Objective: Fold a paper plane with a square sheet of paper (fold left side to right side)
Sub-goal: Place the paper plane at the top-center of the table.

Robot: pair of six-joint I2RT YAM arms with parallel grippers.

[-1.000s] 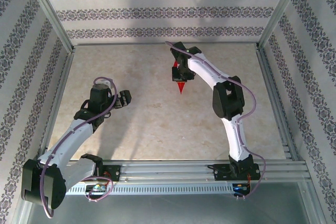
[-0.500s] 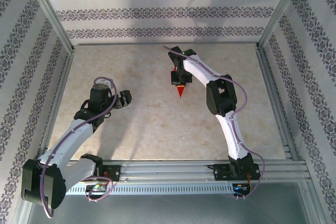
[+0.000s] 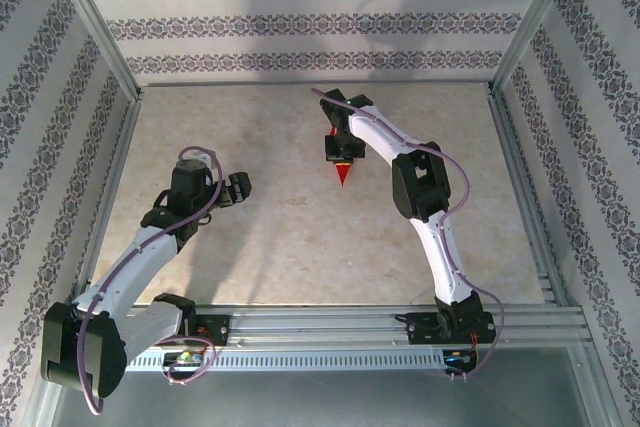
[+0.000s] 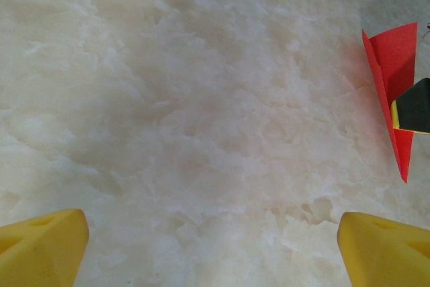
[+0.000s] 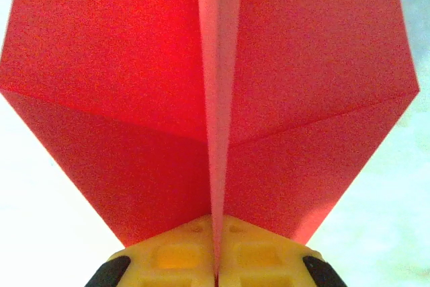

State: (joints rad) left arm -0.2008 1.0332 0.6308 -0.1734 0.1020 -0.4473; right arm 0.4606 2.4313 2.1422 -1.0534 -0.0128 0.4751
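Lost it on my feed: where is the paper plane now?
In the top view, the paper plane is right of centre toward the back, pinched in the right gripper.

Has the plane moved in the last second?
Yes, slightly. Held in the shut right pincer, the plane has come a little nearer the front rail, away from the back wall.
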